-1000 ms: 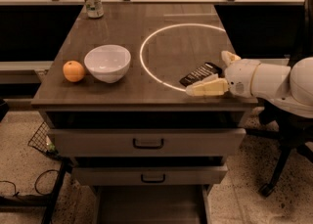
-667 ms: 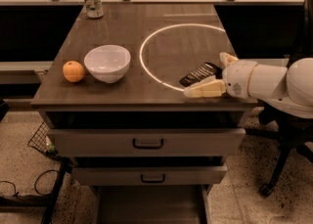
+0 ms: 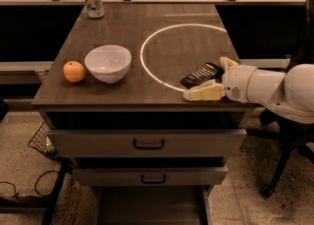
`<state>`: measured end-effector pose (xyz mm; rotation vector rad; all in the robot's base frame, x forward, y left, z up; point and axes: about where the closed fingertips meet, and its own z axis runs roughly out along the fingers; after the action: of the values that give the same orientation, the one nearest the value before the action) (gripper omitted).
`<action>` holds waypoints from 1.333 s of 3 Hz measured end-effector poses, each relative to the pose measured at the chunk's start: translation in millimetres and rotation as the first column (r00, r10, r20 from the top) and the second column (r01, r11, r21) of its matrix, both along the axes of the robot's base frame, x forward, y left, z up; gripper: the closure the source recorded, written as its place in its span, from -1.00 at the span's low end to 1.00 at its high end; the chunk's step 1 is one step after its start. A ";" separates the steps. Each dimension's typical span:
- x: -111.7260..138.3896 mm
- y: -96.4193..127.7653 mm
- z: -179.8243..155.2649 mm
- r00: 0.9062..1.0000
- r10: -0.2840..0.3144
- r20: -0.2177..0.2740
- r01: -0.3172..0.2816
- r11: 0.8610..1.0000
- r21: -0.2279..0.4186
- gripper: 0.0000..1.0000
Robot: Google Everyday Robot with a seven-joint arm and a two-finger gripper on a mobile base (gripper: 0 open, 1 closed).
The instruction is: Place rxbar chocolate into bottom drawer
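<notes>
The rxbar chocolate [image 3: 201, 74] is a flat black wrapper with white print, lying on the tabletop near its right front corner. My gripper [image 3: 206, 78] reaches in from the right at table height. Its cream fingers are spread, one in front of the bar [image 3: 203, 93] and one behind it [image 3: 227, 63], so the bar lies between them. The gripper is open. The bottom drawer [image 3: 149, 208] is the lowest of three, pulled out toward the camera as a plain grey tray below the two handled fronts.
A white bowl [image 3: 108, 63] and an orange [image 3: 74, 71] sit at the table's left front. A can [image 3: 92, 0] stands at the back left. A white ring [image 3: 184, 54] is marked on the tabletop. A wire basket [image 3: 43, 140] and cables lie on the floor at left.
</notes>
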<state>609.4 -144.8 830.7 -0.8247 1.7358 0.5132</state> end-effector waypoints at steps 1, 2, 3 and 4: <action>0.1 2.5 0.4 1.000 0.004 0.000 -0.004 1.000 0.000 -0.65; 0.2 4.7 0.3 1.000 0.008 0.000 -0.008 1.000 0.000 -0.19; 0.2 7.0 0.3 1.000 0.012 0.000 -0.012 1.000 0.000 0.26; 0.3 9.4 0.3 1.000 0.016 0.000 -0.016 1.000 0.001 0.72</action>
<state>609.8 -135.4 831.0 -0.8384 1.7305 0.5244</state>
